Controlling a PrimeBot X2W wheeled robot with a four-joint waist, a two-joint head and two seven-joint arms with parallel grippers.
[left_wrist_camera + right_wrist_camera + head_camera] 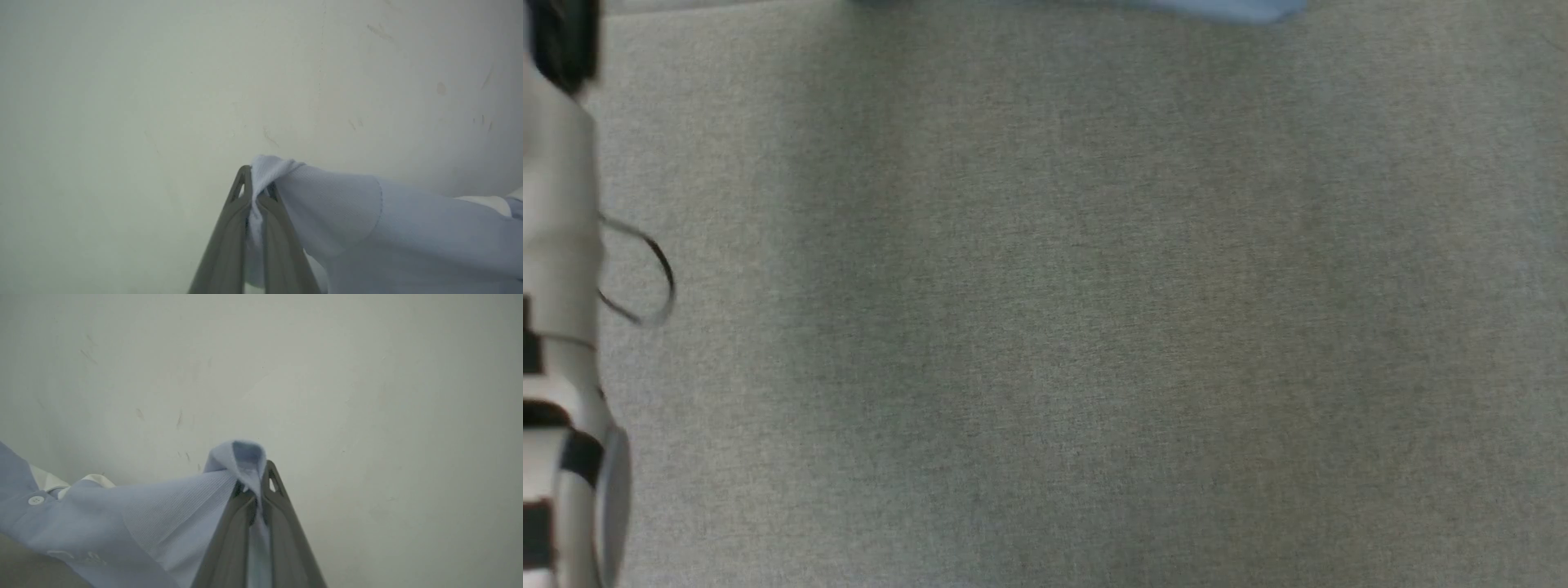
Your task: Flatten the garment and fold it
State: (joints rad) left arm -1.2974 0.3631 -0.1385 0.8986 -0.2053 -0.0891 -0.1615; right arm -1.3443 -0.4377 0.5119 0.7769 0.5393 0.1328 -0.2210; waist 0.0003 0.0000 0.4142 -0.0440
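left tool (257, 183) grips a blue part of the polo shirt (408, 237), right tool (255, 479) a blue fold; the shirt spans between them, at lower right and lower left of their wrist views.

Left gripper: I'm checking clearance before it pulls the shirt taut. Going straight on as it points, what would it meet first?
Past the garment pinched in its jaws, the left gripper points at a pale scuffed wall; nothing else shows in between, though depth is unclear.
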